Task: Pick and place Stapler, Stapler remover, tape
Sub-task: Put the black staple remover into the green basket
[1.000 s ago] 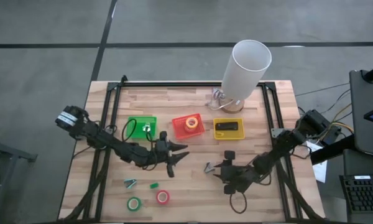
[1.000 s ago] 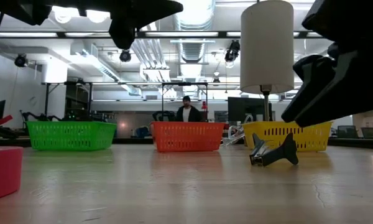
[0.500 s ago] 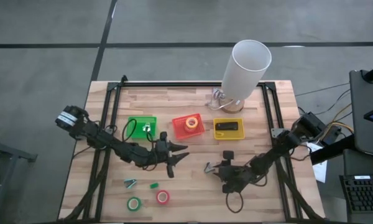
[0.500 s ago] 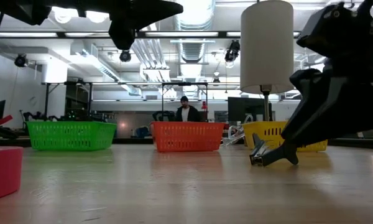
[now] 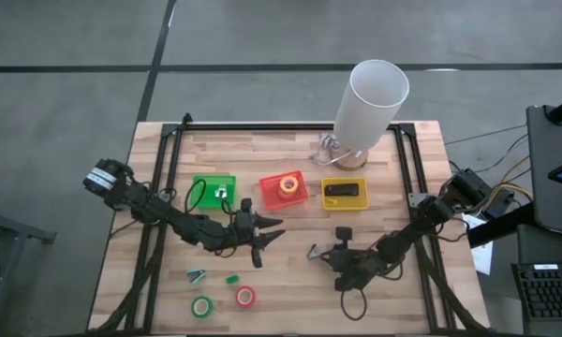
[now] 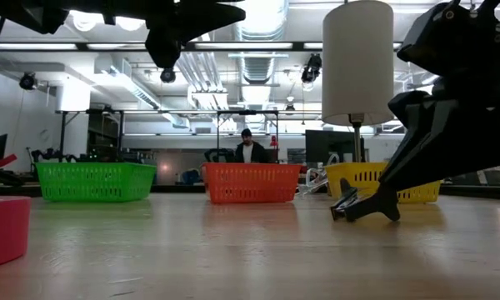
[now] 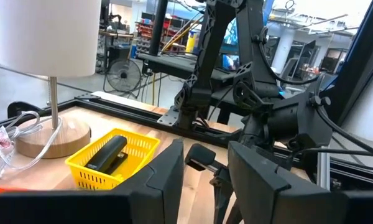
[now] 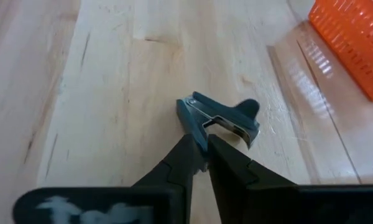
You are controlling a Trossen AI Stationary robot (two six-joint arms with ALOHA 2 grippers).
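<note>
Right gripper, lower than a second ago, now pinches the staple remover with narrowed fingers; left gripper stays parted.

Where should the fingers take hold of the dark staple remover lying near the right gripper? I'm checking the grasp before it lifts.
Probably across the staple remover's winged handle arm, the part nearest the right gripper. It lies on its side on the table, winged handle end pointing toward the right gripper, so coming in low from the gripper's side looks best. The fingers appear nearly shut on that arm.
</note>
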